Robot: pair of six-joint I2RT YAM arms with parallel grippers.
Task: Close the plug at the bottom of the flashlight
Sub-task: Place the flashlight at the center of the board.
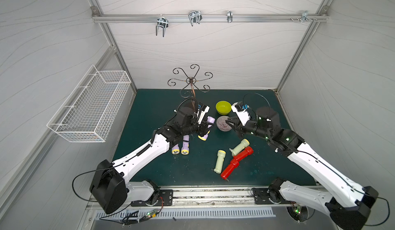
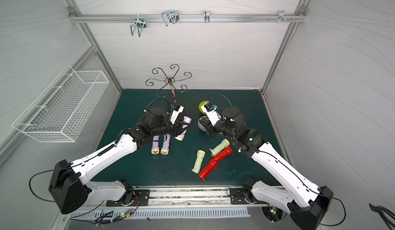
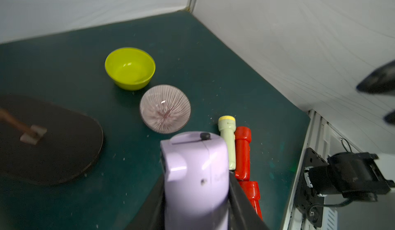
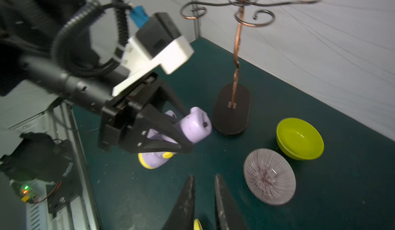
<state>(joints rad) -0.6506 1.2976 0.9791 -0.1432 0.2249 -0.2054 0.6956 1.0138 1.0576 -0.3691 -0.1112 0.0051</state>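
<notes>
Above the middle of the bench, lifted clear of it, the purple flashlight sits tilted in the left hand, which is clenched across its barrel. Its yellow-rimmed lamp head points down and its bottom end points up, toward the right hand.

The plug looks to be the flat flap across that end, beside a small dark stud. Whether it is fully seated I cannot tell.

The body is glossy hard plastic, so it is probably light, stiff and a little slippery. A push off its axis could twist it in the grip. The barrel is the right place to hold it, leaving the end free, and the plug likely wants a short press straight along the barrel.

The right hand has its fingers slightly apart with nothing between them. It hovers over a striped bowl, near the flashlight's end but not touching it. A green bowl stands just behind.

Lying on the bench are two more purple flashlights under the left arm, and two pale green flashlights and two red ones nearer the front.

The bench top is dark green, matte and speckled with crumbs. A curly metal stand rises at the back. White walls close in the space, with a wire basket on one side and a rail of hooks above.
</notes>
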